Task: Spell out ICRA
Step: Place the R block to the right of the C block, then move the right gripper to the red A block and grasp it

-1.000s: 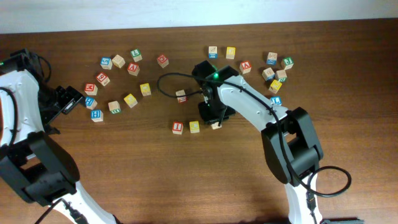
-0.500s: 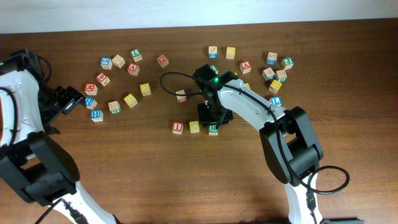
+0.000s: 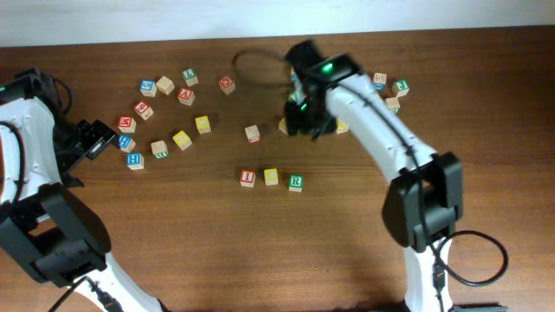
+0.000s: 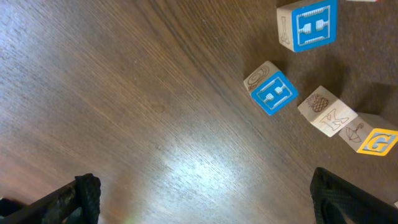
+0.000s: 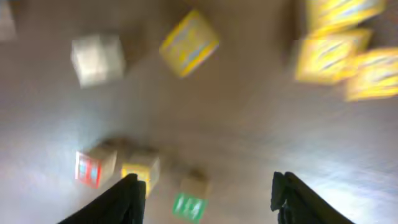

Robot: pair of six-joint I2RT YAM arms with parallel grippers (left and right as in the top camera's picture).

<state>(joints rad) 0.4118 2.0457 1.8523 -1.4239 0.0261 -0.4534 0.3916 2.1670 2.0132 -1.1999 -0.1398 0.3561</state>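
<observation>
Table (image 3: 173, 251): dark wood; letter blocks were scattered along its far half, with a short row set apart on the nearer side at the middle.
Right arm (image 3: 373, 130): it reached from the near right across to the far middle, its wrist above loose blocks and well clear of the row.
Left arm (image 3: 26, 130): it was parked at the left edge beside the left cluster and taking no part.
Right gripper (image 5: 209, 198): its fingers (image 5: 129, 194) stood wide apart with nothing between them. Its wrist view was smeared by motion, so no letter below it could be read.
Left gripper (image 4: 211, 205): spread wide and empty, over bare wood near a blue H block (image 4: 270, 90).
Row (image 3: 271, 178): a red I block (image 3: 248, 177), a yellow block (image 3: 271, 176) and a green R block (image 3: 296, 182) lay left to right, close together and roughly level. Judged from this, three of the four letters were placed and only the A was left.
Loose blocks: a pale block (image 3: 252, 133) lay just left of the right gripper and more sat in the right cluster (image 3: 386, 95). From overhead their letters were too small to trust.
Step in hand: finding and picking an A, as judged.
Doing it well: the wrist should settle until its view sharpened, and the letter should be confirmed before descending. The fingers should straddle two opposite flat sides of one block only, clear of its neighbours. The block belonged just right of the R, letter up, in line with the row, and lowered without nudging the three already set.
</observation>
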